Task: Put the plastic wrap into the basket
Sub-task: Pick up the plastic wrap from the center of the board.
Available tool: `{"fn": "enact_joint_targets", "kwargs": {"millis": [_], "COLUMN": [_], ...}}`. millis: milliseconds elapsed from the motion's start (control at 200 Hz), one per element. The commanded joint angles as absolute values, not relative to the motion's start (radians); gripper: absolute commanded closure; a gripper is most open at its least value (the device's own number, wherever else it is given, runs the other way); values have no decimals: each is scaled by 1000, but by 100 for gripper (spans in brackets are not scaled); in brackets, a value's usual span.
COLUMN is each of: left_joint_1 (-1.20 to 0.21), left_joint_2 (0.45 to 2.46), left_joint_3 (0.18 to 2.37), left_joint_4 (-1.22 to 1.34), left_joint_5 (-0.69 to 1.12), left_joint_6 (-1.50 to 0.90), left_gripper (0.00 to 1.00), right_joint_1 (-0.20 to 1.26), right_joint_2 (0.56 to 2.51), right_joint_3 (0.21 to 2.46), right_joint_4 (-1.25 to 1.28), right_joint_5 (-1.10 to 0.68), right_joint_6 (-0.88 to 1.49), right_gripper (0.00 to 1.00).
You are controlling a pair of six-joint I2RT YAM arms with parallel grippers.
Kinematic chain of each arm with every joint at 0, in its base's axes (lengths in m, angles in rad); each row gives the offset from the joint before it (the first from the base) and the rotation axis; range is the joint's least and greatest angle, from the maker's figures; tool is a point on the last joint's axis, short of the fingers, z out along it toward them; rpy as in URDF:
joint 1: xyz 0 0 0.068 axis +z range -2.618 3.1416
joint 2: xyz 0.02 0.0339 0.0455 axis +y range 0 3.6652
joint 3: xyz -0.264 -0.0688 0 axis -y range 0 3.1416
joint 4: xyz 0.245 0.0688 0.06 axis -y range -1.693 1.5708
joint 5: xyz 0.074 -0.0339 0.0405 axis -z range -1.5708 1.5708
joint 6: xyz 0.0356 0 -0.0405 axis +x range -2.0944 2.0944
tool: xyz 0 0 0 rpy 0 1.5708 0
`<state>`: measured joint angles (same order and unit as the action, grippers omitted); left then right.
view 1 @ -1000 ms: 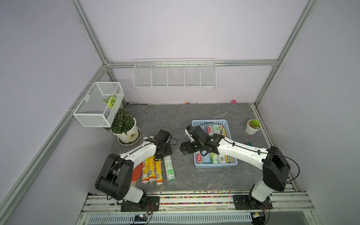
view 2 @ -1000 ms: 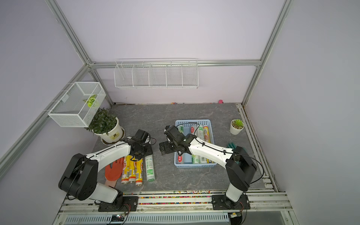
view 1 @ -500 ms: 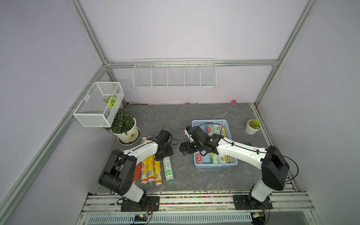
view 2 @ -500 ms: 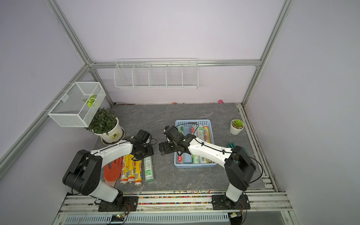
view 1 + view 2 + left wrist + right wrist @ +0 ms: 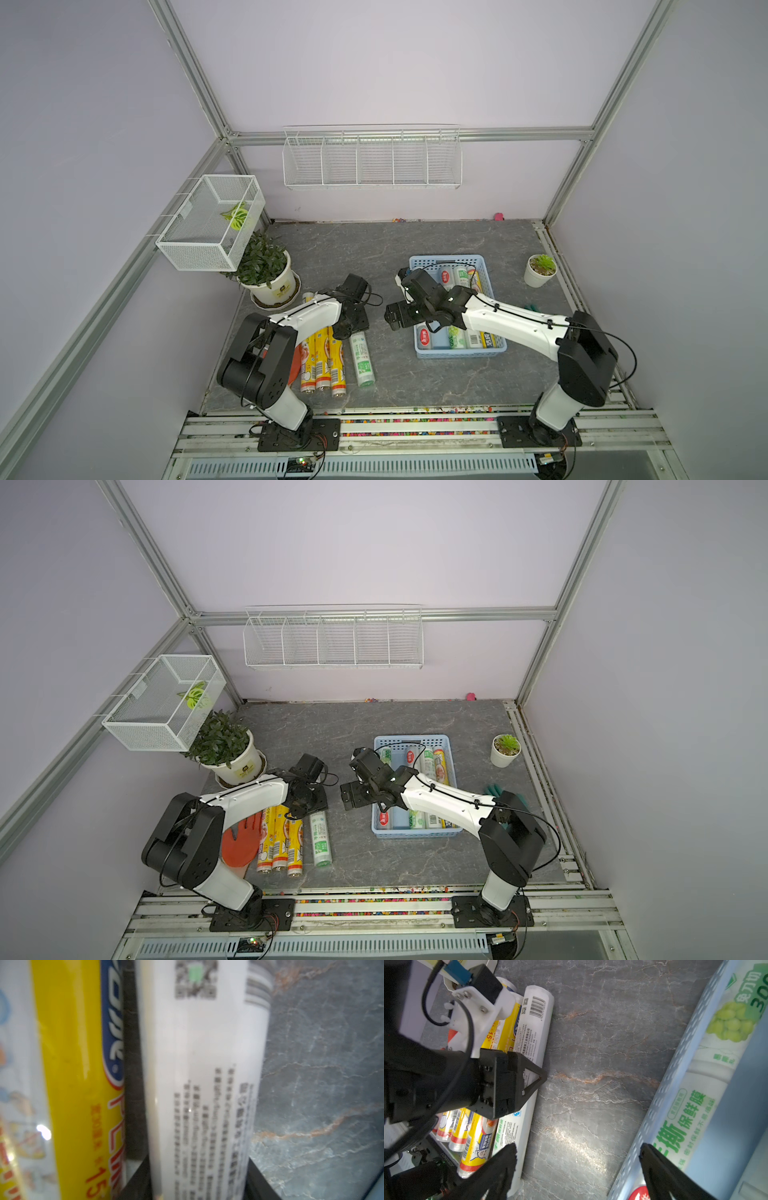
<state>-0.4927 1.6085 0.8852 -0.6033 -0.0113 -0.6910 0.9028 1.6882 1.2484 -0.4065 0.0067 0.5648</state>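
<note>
A whitish plastic wrap roll (image 5: 362, 359) (image 5: 203, 1064) lies on the floor beside three yellow rolls (image 5: 324, 361). My left gripper (image 5: 351, 326) (image 5: 197, 1188) is down over its middle and shut on it, one black finger (image 5: 529, 1080) pressed to each side. The roll still rests on the floor. The light blue basket (image 5: 461, 353) (image 5: 675, 1088) holds several rolls (image 5: 457, 276), one with green print (image 5: 716, 1064). My right gripper (image 5: 397, 318) (image 5: 577, 1159) hangs open over bare floor between the whitish roll and the basket, holding nothing.
An orange glove (image 5: 241, 841) lies left of the yellow rolls. A big potted plant (image 5: 266, 270) stands behind them, under a white mesh box (image 5: 212, 224). A small pot (image 5: 540, 270) and a green glove (image 5: 494, 789) sit right of the basket. A wire rack (image 5: 372, 162) hangs on the back wall.
The left gripper's jaws have closed in on the whitish roll. The right arm has barely moved.
</note>
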Motion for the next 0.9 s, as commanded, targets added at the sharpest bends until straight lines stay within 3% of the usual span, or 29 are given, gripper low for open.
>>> {"fn": "enact_joint_targets", "kwargs": {"millis": [0, 55, 265, 645, 895], "left_joint_1": [-521, -525, -556, -568, -619], "left_joint_2": [1635, 1627, 1514, 1245, 1295], "left_joint_3": [881, 889, 946, 971, 1049], "left_joint_4": [-652, -656, -690, -527, -352], "left_joint_5": [15, 27, 50, 209, 280], "left_joint_6": [-712, -715, -741, -714, -727], "left_gripper": [60, 68, 80, 83, 87], "right_joint_1": [906, 907, 905, 872, 714], "right_joint_2": [1643, 1636, 1574, 1372, 1228], "right_joint_3": [1224, 1220, 1183, 1040, 910], "right_joint_4": [-397, -400, -411, -394, -367], "right_joint_5": [50, 61, 171, 359, 260], "right_joint_6": [577, 579, 607, 661, 701], "right_gripper": [2, 3, 2, 3, 2]}}
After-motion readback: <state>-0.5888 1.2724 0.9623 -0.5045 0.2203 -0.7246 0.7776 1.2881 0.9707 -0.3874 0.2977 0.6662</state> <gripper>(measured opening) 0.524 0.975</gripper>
